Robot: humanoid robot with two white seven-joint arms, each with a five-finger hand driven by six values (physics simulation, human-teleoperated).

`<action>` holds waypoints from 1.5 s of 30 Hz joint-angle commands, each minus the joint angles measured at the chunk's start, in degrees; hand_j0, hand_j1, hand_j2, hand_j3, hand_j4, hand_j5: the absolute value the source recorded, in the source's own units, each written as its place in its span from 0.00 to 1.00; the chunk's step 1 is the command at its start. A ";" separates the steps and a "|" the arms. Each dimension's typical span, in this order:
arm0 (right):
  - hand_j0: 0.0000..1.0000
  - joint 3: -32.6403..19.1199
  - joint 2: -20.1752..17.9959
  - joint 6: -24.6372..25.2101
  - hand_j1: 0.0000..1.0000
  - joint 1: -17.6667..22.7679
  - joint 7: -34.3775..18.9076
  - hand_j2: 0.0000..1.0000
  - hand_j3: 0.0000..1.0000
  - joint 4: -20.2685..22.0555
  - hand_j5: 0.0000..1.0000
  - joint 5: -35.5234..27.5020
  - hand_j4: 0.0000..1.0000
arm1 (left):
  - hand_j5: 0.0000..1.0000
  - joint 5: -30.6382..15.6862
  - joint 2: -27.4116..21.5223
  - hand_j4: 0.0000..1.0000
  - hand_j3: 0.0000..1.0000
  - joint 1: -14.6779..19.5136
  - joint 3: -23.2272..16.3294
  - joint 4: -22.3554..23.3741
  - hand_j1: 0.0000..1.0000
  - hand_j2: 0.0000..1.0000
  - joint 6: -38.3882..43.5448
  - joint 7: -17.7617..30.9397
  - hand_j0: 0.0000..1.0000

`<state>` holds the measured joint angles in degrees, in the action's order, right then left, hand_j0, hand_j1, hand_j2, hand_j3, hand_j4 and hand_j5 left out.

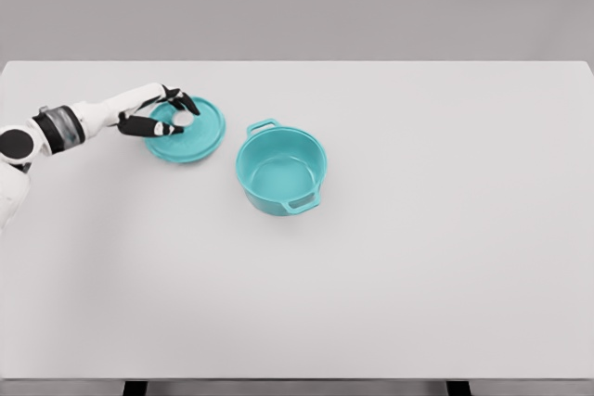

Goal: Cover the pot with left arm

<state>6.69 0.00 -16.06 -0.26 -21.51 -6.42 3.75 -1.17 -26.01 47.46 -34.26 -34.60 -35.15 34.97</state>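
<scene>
Head view: left hand [165,113] fingers curled around knob of teal lid [190,136]; open pot [281,171] beside, unlabelled.

pot [281,172]: no brand or label I can spot, just plain teal
lid [190,131]: same deal, nothing printed on it
desk [418,257]: blank white from where I'm sitting, no markings or numbers
</scene>
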 commanded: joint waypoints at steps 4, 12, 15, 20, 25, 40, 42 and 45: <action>1.00 -0.01 0.00 -0.03 1.00 0.00 -0.02 1.00 1.00 0.00 1.00 0.03 1.00 | 0.53 -0.85 -2.29 0.53 0.53 0.00 0.07 -6.53 0.53 0.53 0.15 0.03 0.53; 1.00 -0.01 0.00 -0.03 1.00 0.00 -0.02 1.00 1.00 0.00 1.00 0.03 1.00 | 0.53 -9.55 -8.09 0.53 0.53 -0.26 -7.93 -17.87 0.53 0.53 0.15 0.03 0.53; 1.00 -0.01 0.00 -0.03 1.00 0.00 -0.02 1.00 1.00 0.00 1.00 0.03 1.00 | 0.53 -10.43 -8.96 0.53 0.53 -0.35 -8.02 -19.10 0.53 0.53 0.15 0.03 0.53; 1.00 -0.01 0.00 -0.03 1.00 0.00 -0.02 1.00 1.00 0.00 1.00 0.03 1.00 | 0.53 -10.69 -8.97 0.53 0.53 -1.49 -10.57 -24.20 0.53 0.53 0.15 0.03 0.53; 1.00 -0.01 0.00 -0.03 1.00 0.00 -0.02 1.00 1.00 0.00 1.00 0.03 1.00 | 0.52 -10.61 -9.14 0.52 0.52 -1.76 -10.22 -28.60 0.52 0.52 0.15 0.03 0.52; 1.00 -0.01 0.00 -0.03 1.00 0.00 -0.02 1.00 1.00 0.00 1.00 0.03 1.00 | 0.49 -10.17 -7.56 0.49 0.49 -7.56 0.15 -36.86 0.49 0.49 0.15 0.03 0.49; 1.00 -0.01 0.00 -0.03 1.00 0.00 -0.02 1.00 1.00 0.00 1.00 0.03 1.00 | 0.49 -10.08 -6.51 0.49 0.49 -8.70 1.91 -37.12 0.49 0.49 0.15 0.03 0.49; 1.00 -0.01 0.00 -0.03 1.00 0.00 -0.02 1.00 1.00 0.00 1.00 -0.05 1.00 | 0.49 -9.38 -4.22 0.49 0.49 -10.02 4.46 -37.12 0.49 0.49 0.15 0.03 0.49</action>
<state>6.69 0.00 -16.06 -0.26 -21.51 -6.42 3.74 -10.15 -31.57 37.09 -31.66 -71.54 -35.18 35.04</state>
